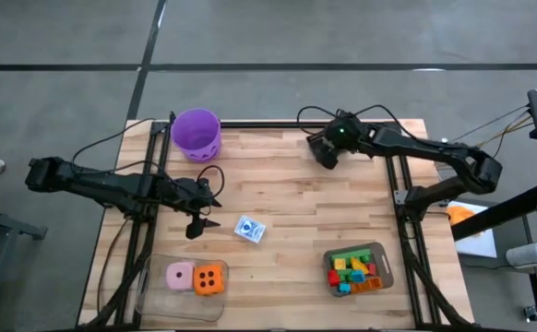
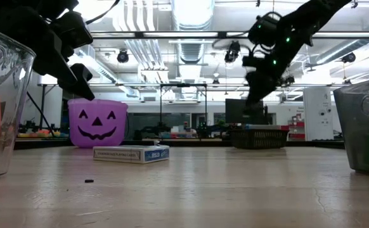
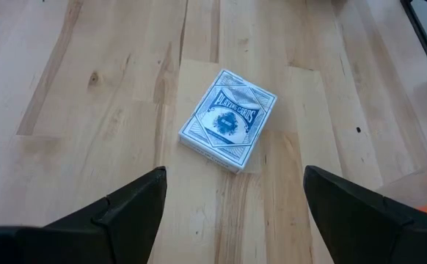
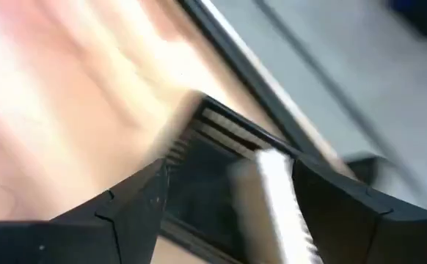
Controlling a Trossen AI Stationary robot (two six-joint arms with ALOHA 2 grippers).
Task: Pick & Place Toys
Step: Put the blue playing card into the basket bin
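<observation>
Fingers of the left gripper [image 1: 200, 219] stand spread apart with nothing between them, hovering above the pale wooden plank counter [image 1: 296, 184] just to the left of the small white-and-blue pack of playing cards [image 1: 249, 230]. From the left wrist camera the same pack [image 3: 229, 119] lies flat on the boards ahead of the two dark fingers [image 3: 129, 202], apart from both of them. In the level view the pack [image 2: 131, 153] rests on the counter in front of the purple plastic bucket with a jack-o'-lantern face [image 2: 97, 123].

Taking the card pack as the landmark: the purple bucket [image 1: 196, 132] stands up and to its left near the counter's far edge. The clear plastic tray [image 1: 149, 293] sits below and to the left of the pack, holding a large pink dotted die [image 1: 180, 275] and a large orange dotted die [image 1: 209, 279] side by side, touching. The grey tray [image 1: 380, 254] lies to the right of the pack and a little nearer, filled with small green, yellow, red, blue and orange plastic bricks [image 1: 352, 271].

The right gripper [image 1: 326, 154] hangs well up and to the right of the pack, near the far edge; its fingers [image 4: 129, 205] are parted, and a blurred dark box with a white strip shows between them, whether touched or held I cannot tell
</observation>
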